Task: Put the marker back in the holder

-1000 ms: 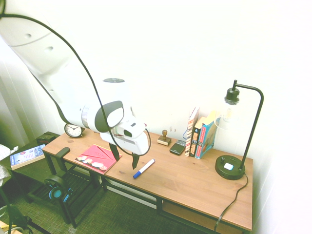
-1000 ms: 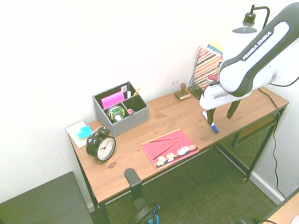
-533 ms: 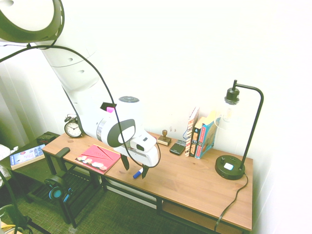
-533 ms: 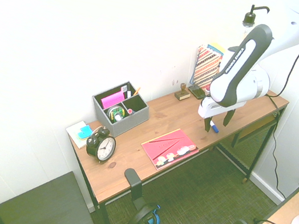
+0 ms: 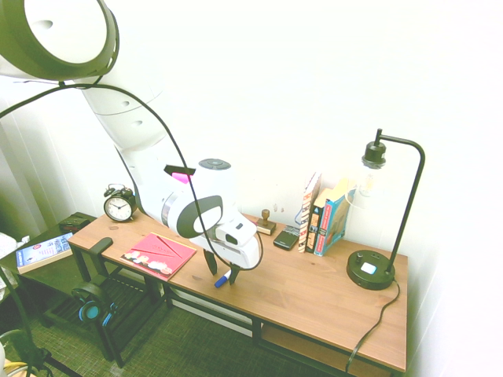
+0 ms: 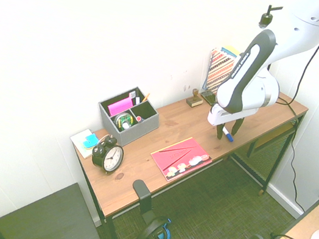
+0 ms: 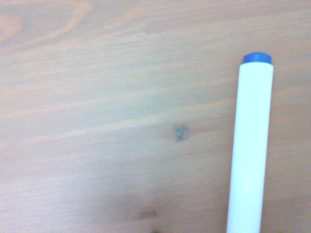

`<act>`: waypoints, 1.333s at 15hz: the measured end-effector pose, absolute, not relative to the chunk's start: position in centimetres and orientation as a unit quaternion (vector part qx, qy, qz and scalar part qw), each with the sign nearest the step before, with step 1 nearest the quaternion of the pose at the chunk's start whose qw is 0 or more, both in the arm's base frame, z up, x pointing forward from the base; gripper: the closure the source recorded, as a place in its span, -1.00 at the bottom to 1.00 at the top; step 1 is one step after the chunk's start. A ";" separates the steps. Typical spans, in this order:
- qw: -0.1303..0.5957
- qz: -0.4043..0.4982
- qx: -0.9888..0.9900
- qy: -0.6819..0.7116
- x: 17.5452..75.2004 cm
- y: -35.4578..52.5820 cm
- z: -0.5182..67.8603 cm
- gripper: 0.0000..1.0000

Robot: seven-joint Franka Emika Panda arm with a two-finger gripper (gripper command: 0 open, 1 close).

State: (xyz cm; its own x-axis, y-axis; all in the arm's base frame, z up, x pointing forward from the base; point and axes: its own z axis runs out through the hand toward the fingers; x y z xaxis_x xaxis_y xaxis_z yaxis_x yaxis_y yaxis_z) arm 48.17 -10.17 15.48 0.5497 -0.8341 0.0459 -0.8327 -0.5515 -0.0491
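Standing leftmost, second exterior view: round black alarm clock (image 6: 107,154), pale dial, twin bells, near the desk's left end.
Holder: grey box (image 6: 129,117) with straight walls and divided compartments, a flat pink piece and slim items rising from it; behind the clock, well apart from the marker.
Booklet: flat red rectangle (image 6: 181,159) with pale rounded shapes printed along one edge.
Stamp: wooden knob on a block (image 6: 194,98), near the wall side.
Gripper: white body, dark fingers parted around the marker, low over the wood (image 6: 226,137); whether either finger touches it, I cannot tell.
Marker: smooth white barrel, blue cap (image 6: 229,135), lying on the desk between the fingers, near the front edge; the wrist view shows its small blue end plug.
Desk: brown wood (image 6: 165,126), streaked grain, dark knots; grain shows between booklet and marker, and more wood runs beyond the gripper toward the right end.
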 end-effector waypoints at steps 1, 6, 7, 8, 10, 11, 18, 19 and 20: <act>0.010 -0.032 -0.880 0.474 48.2 -10.2 15.5 1.00; 0.011 -0.033 -0.877 0.480 48.2 -10.6 15.5 1.00; 0.011 -0.033 -0.877 0.479 48.2 -10.5 15.5 1.00; 0.010 -0.034 -0.877 0.479 48.2 -10.6 15.5 1.00; 0.008 -0.035 -0.875 0.483 48.1 -11.0 15.6 1.00; 0.010 -0.033 -0.872 0.489 48.2 -11.1 15.8 1.00; 0.148 0.119 -0.830 0.525 52.3 -3.3 28.4 1.00; 0.168 0.145 -0.820 0.528 53.6 -2.1 30.4 1.00; 0.188 0.170 -0.806 0.534 54.9 -1.1 32.0 1.00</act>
State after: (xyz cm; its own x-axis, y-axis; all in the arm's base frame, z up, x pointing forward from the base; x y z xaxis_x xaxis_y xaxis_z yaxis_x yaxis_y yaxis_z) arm 54.88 -1.08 32.04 0.3708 -0.7978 -0.4754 -0.9258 -0.3583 -0.1207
